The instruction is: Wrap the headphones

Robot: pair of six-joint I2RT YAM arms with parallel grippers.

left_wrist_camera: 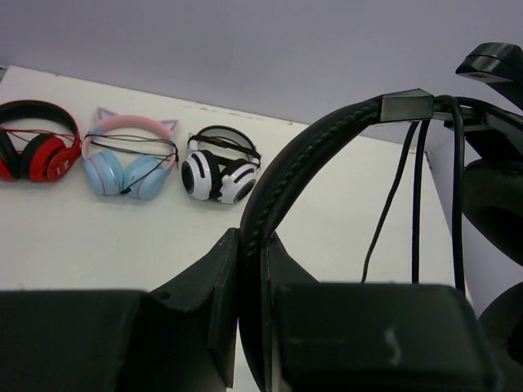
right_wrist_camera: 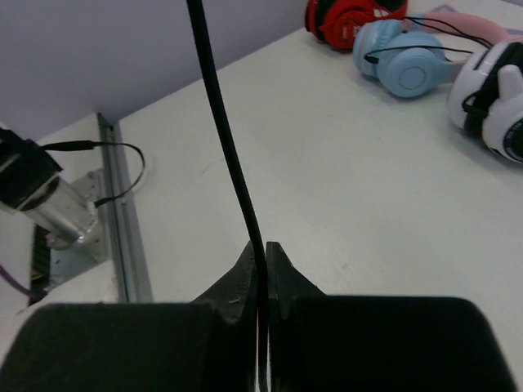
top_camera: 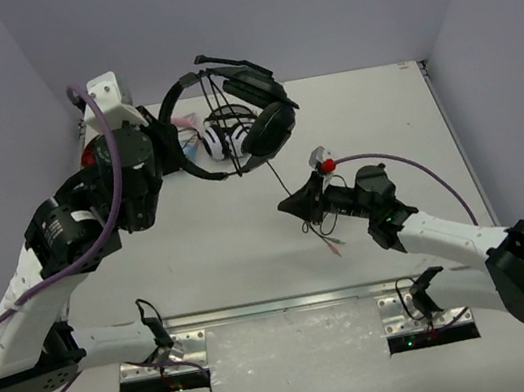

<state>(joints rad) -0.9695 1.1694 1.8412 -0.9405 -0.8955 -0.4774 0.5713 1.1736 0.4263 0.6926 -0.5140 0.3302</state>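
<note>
The all-black headphones [top_camera: 265, 124] hang in the air above the back of the table. My left gripper [top_camera: 177, 155] is shut on their padded headband [left_wrist_camera: 327, 143], which runs up between the jaws in the left wrist view, where the gripper [left_wrist_camera: 257, 245] is at the bottom centre. Several strands of the thin black cable [left_wrist_camera: 417, 196] cross the headband near an ear cup. The cable [top_camera: 279, 178] runs down to my right gripper [top_camera: 291, 207], which is shut on it. In the right wrist view the cable [right_wrist_camera: 222, 131] rises taut from the closed jaws of that gripper [right_wrist_camera: 261, 249]. The loose cable end [top_camera: 328, 241] trails on the table.
Black-and-white headphones [top_camera: 224, 140] lie on the table under the held headset; they also show in the left wrist view [left_wrist_camera: 219, 173]. Pink-and-blue cat-ear headphones [left_wrist_camera: 131, 159] and red-and-black headphones [left_wrist_camera: 37, 151] lie beside them. A metal rail [top_camera: 282, 306] runs along the near edge. Walls enclose the back and sides.
</note>
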